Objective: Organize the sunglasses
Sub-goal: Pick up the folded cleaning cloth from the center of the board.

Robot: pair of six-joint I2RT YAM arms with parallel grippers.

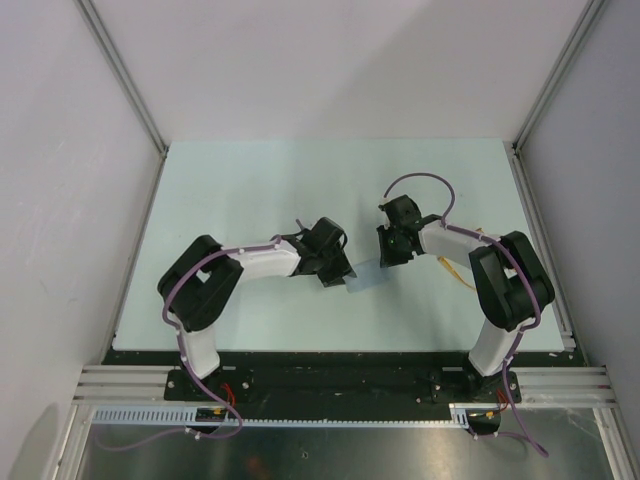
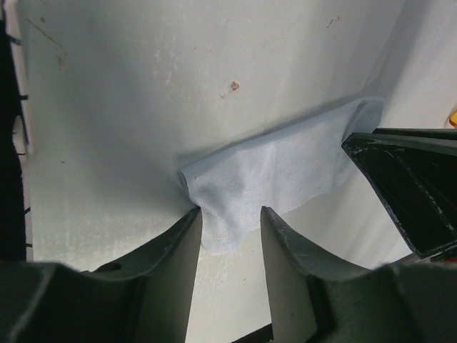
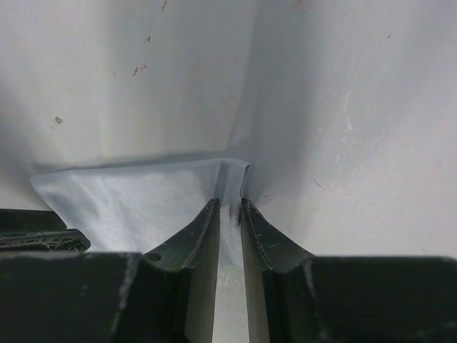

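The sunglasses show only as thin yellow-orange lines on the table beside my right arm, and as an orange speck at the edge of the left wrist view. A blue-grey cloth lies between both grippers. My right gripper is closing on the cloth's far corner, which bunches up between its fingers. My left gripper stands open, with the near corner of the cloth lying flat between its fingers. In the top view the left gripper and right gripper face each other.
The black fingers of the right gripper reach into the left wrist view from the right. Pale walls and metal rails enclose the table. No white case is in view.
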